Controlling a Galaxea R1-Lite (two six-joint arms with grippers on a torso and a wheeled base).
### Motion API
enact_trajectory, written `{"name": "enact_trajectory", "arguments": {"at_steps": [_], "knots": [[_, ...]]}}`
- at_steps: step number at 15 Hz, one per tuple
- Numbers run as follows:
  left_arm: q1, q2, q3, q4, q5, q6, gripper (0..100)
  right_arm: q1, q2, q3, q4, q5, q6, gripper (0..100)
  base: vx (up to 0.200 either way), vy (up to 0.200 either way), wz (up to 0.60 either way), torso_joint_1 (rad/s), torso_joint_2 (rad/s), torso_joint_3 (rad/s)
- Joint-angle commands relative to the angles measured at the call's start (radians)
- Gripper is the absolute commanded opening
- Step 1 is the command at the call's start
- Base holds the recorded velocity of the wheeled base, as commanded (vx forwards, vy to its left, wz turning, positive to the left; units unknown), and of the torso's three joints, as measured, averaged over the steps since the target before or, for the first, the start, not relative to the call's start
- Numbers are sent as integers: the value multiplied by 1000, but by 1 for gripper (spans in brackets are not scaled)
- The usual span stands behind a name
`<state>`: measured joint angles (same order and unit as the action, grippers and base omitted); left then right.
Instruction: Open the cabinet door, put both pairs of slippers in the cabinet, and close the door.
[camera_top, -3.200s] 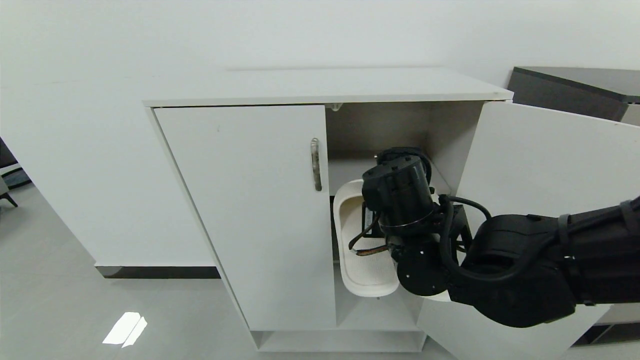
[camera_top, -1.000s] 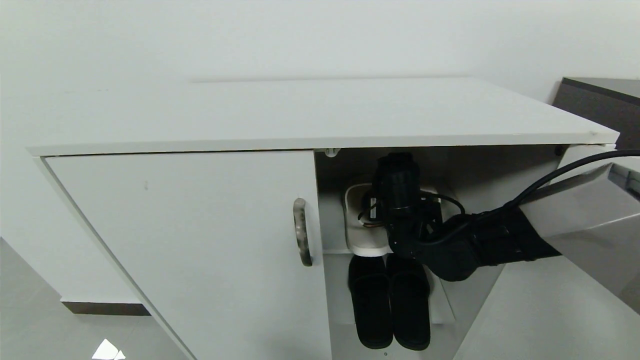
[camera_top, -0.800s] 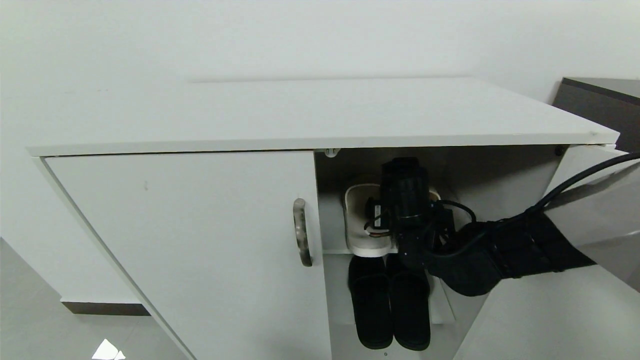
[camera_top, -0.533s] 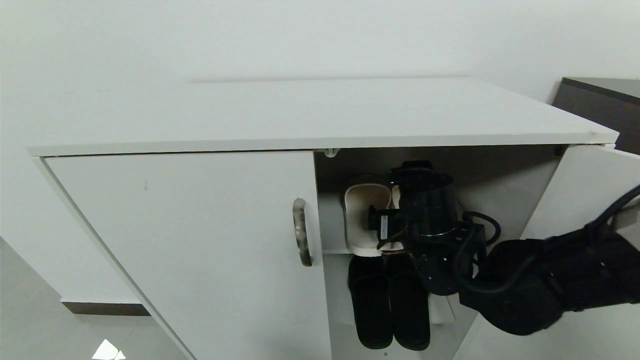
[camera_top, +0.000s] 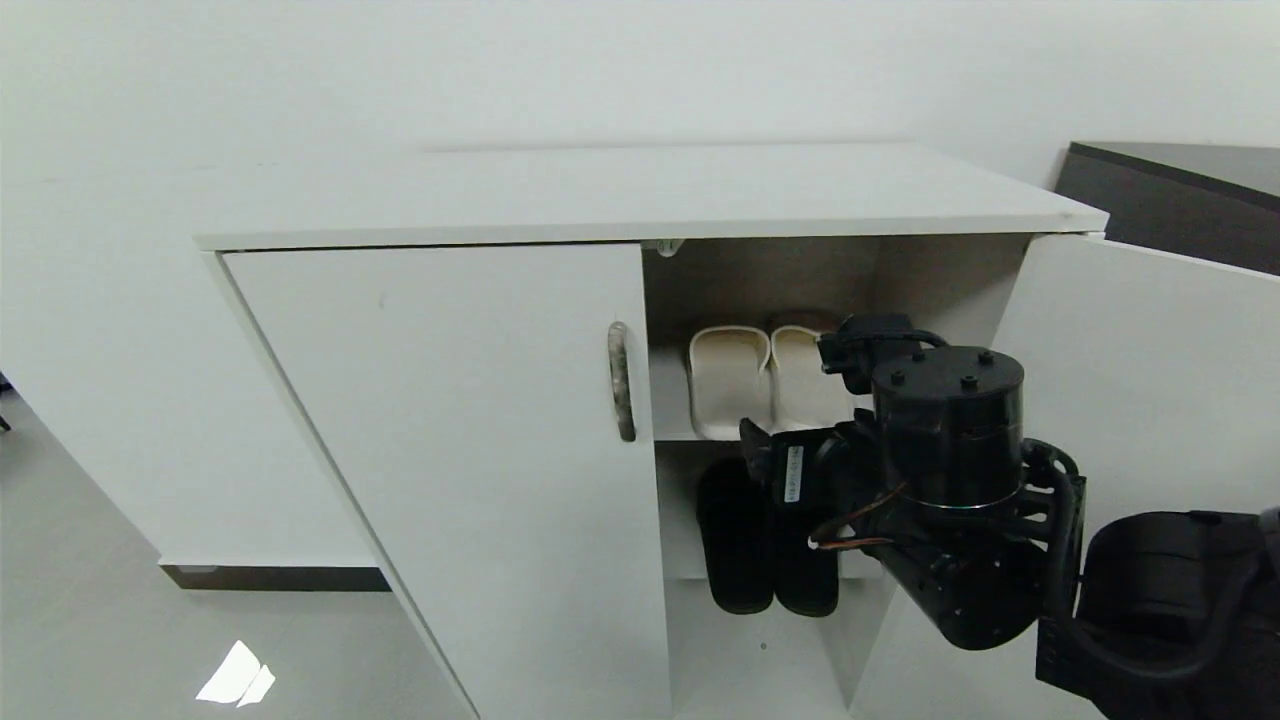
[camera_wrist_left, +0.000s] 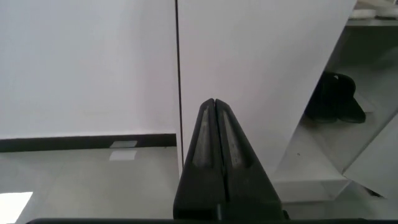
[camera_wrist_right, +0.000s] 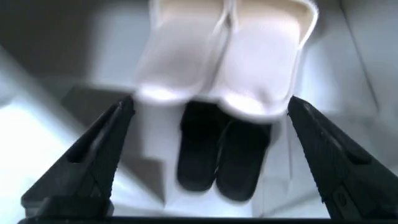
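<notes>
Head view: a white cabinet stands with its right door swung open and its left door closed, a metal handle at that door's inner edge. A pair of cream-white slippers lies side by side on the upper shelf, long axes running front to back, footbeds up, heels at the shelf's front. Directly beneath, a pair of black slippers lies parallel on the lower shelf, near ends jutting past its front edge. The right end effector hangs before the opening, fingers wide apart and holding nothing; the left end effector is pressed together near the closed door.
</notes>
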<state>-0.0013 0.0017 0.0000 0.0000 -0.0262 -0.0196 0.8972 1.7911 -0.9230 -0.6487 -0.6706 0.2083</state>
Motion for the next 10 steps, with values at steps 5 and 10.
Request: {"name": "enact_trajectory", "arguments": {"at_steps": [5,10], "knots": [[0,1,0,0,0,0,0,6,-47,67,-26,85,0,0,-200,0,0,4,0,3],[0,1,0,0,0,0,0,6,-52,108,-66,155,-1,0,-200,0,0,0,3,3]]}}
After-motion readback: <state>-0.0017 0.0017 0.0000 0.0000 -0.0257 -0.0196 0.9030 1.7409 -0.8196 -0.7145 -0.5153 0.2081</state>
